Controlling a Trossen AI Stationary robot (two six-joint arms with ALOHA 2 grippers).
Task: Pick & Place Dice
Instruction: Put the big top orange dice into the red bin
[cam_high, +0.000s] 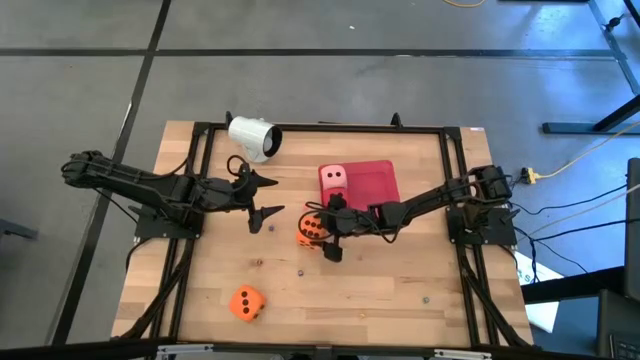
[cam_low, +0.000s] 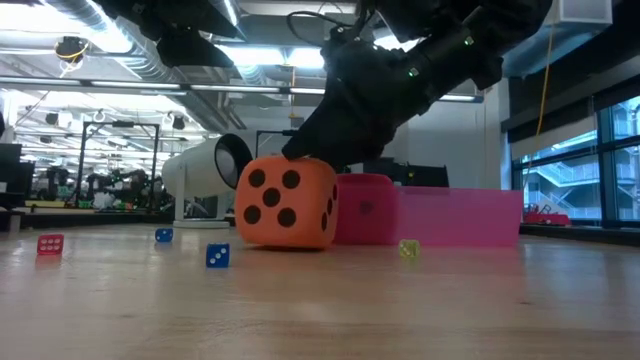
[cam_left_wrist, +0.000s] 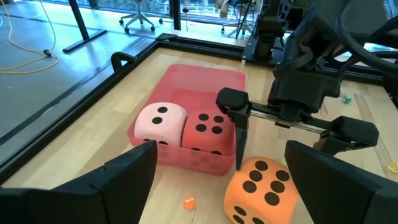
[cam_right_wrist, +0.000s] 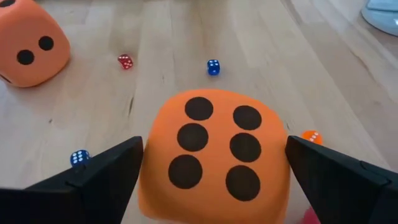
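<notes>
jaws of the right gripper (cam_high: 322, 229) stood apart around a soft orange die (cam_high: 310, 228) just beside the flat red tray (cam_high: 380, 180), which held a pale pink die (cam_high: 334, 177) and a red die (cam_left_wrist: 209, 129). left gripper (cam_high: 267, 197) waited nearby, fingers spread, empty. second orange die (cam_high: 246, 303) lay well apart.

Dice (cam_right_wrist: 214, 155) matt, soft foam look (pips flat black); table (cam_high: 380, 290) pale wood planks; tray (cam_left_wrist: 205, 81) translucent red plastic.

You see an orange die (cam_right_wrist: 214, 155), six up, between your right gripper's (cam_right_wrist: 214, 186) spread fingers | second orange die (cam_right_wrist: 28, 40) well apart | tiny dice scattered on table (cam_right_wrist: 161, 37)
</notes>
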